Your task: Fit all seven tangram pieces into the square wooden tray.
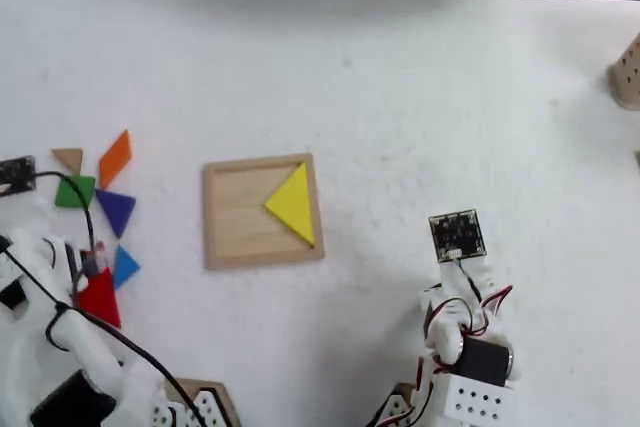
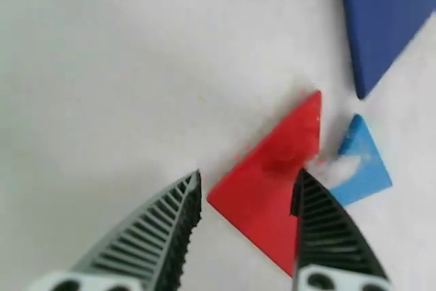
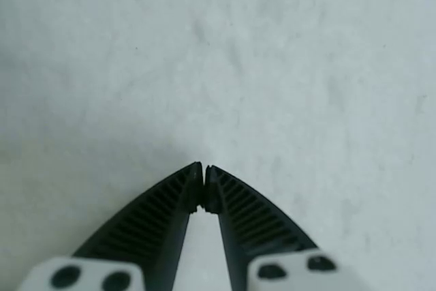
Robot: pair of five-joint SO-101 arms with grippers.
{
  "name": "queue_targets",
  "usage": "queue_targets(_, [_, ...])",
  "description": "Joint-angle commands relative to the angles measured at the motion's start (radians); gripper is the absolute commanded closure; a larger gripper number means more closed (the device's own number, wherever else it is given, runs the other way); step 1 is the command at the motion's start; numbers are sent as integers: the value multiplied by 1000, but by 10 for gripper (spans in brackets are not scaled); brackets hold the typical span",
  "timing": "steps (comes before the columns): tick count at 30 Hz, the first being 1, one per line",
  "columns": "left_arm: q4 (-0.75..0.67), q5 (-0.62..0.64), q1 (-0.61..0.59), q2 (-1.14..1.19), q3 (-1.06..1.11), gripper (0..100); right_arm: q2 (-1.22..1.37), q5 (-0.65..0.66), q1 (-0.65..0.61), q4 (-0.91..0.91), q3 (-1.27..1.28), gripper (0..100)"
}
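Cataloguing tangram stock: square wooden tray (image 1: 235, 217), one piece in.
Tray contents: one yellow triangle (image 1: 293, 204), flat against the tray's right side, the rest bare wood. Outside, grouped left of the tray on the white table (image 1: 400, 97): orange piece (image 1: 115, 157), tan triangle (image 1: 68, 158), green piece (image 1: 75, 191), dark blue triangle (image 1: 116, 211), light blue triangle (image 1: 124, 266), red triangle (image 2: 272, 182). My left gripper (image 2: 246, 182), also left of the tray, is spread over the red triangle, one finger overlapping its edge, nothing pinched. My right gripper (image 3: 204, 185), right of the tray, has its tips pressed together over bare tabletop.
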Motion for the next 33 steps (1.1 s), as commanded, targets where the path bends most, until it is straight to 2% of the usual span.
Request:
queue_targets(1, [2,18,35,-58,44,755,-5,11,5,5,9,981])
queue_targets(9, [-44,17,30,-58,68,752,-5,11,5,5,9,981])
queue_targets(15, [-64,18,-10,-58,112,672,-5,11,5,5,9,981])
queue_targets(18, [-64,20,-53,-58,112,685,-5,11,5,5,9,981])
queue_targets(23, [-69,20,-59,-50,129,688,-5,11,5,5,9,981])
queue_targets(33, [-110,2,-56,156,23,688,-5,11,5,5,9,981])
